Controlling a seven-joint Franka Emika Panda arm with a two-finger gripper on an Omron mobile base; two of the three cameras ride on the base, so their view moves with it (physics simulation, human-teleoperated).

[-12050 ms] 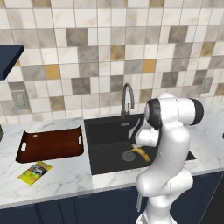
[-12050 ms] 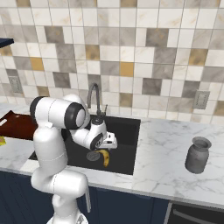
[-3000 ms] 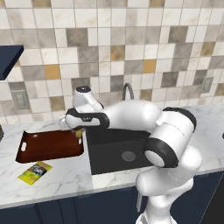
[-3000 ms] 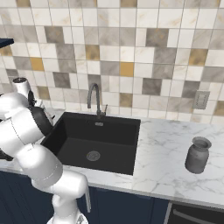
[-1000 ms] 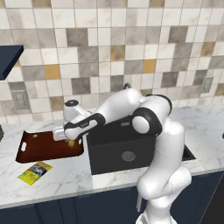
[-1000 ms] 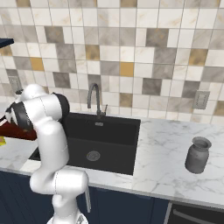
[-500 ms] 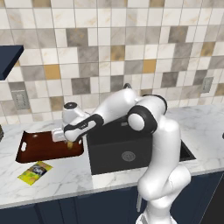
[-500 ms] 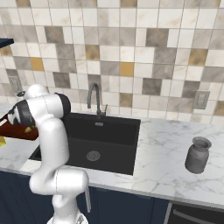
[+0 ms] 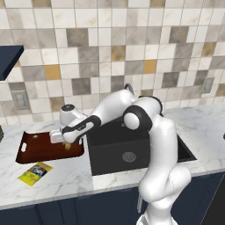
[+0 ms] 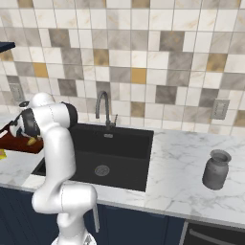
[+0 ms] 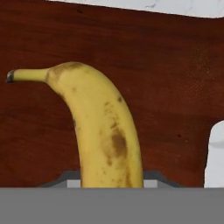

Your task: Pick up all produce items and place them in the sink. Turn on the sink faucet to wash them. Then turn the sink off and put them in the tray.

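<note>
The tool [image 9: 67,143] sits at the left centre of the left base view, low over the right end of the tray [image 9: 33,150]. A banana [image 9: 68,145] shows as a small yellow spot right at the tool's tip. In the hand view the banana [image 11: 103,135] rises from the bottom centre, between the finger positions, with its stem curving to the upper left and the red-brown tray floor [image 11: 166,83] behind it. The tool appears part-closed around the banana, though the fingertips themselves are hidden, so a firm grip cannot be confirmed. A white handle slot [image 11: 215,153] of the tray shows at the right edge of the hand view.

In the right base view the banana [image 10: 31,141] is a yellow fleck at the left edge, over the tray [image 10: 14,142].

To the right of the tray lies the black sink [image 9: 110,151], sunk in the marble surface [image 9: 57,176]. The faucet [image 10: 101,109] arches behind the sink [image 10: 119,143]. A yellow-green packet [image 9: 35,172] lies on the surface in front of the tray, at lower left. A grey jar [image 10: 216,169] stands at the right of the right base view.
</note>
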